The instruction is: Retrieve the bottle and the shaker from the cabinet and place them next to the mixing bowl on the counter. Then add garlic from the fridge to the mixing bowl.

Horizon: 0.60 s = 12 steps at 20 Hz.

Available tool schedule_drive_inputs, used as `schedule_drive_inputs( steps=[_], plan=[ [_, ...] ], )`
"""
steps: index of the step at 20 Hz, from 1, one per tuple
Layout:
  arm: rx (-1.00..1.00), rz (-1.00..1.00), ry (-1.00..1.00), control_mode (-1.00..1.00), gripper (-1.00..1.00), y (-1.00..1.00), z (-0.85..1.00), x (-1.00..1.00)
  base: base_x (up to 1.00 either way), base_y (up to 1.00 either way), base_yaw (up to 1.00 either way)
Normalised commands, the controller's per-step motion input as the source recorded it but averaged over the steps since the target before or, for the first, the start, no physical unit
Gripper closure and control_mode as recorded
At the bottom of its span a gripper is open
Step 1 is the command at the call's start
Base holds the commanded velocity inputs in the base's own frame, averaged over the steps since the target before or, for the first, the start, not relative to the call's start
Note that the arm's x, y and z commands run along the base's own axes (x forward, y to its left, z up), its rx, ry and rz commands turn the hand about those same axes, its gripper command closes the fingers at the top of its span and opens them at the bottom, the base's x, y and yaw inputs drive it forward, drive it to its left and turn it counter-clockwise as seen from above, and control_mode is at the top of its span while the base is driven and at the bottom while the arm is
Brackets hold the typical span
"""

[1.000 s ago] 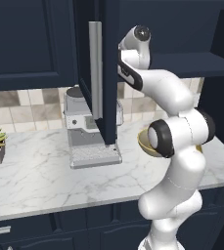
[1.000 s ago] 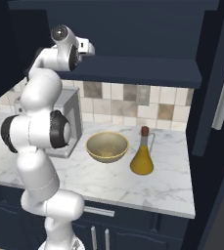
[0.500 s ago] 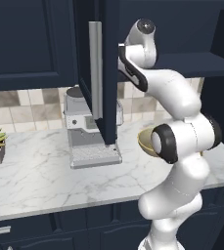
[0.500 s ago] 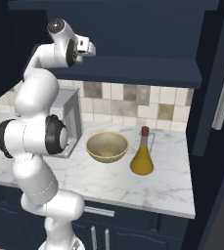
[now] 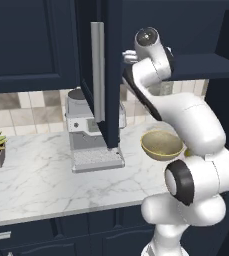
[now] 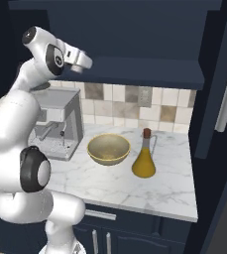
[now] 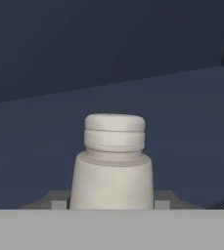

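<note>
Small pale grey-beige cylindrical shaker (image 7: 113,163) upright between claw (image 7: 111,204) fingers in front of dark navy wall cabinet (image 7: 108,58), apparently clamped, yellow-amber glass bottle (image 6: 144,155) beside tan-yellow mixing bowl (image 6: 108,149) on white marble table (image 6: 135,188).

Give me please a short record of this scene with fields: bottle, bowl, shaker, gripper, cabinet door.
bottle: yellow-amber glass bottle upright on white marble counter, beside the bowl
bowl: round tan-yellow mixing bowl on counter, nothing visible inside
shaker: small pale grey-beige cylinder shaker in front of navy cabinet, close before the gripper
gripper: raised at cabinet shelf, open or shut unclear
cabinet door: navy door open
</note>
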Motion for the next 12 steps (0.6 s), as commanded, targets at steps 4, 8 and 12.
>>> schedule_drive_inputs(
  steps=[4, 8, 12],
  plan=[
    [0.00, -0.29, -0.10, -1.00, 1.00, -0.04, -0.16, -1.00, 0.00, 0.00, 0.00],
    [0.02, -0.25, -0.01, -1.00, 1.00, -0.04, -0.10, -1.00, 0.00, 0.00, 0.00],
    [0.04, -0.23, 0.00, -1.00, 1.00, 0.00, -0.02, -1.00, 0.00, 0.00, 0.00]
  ],
)
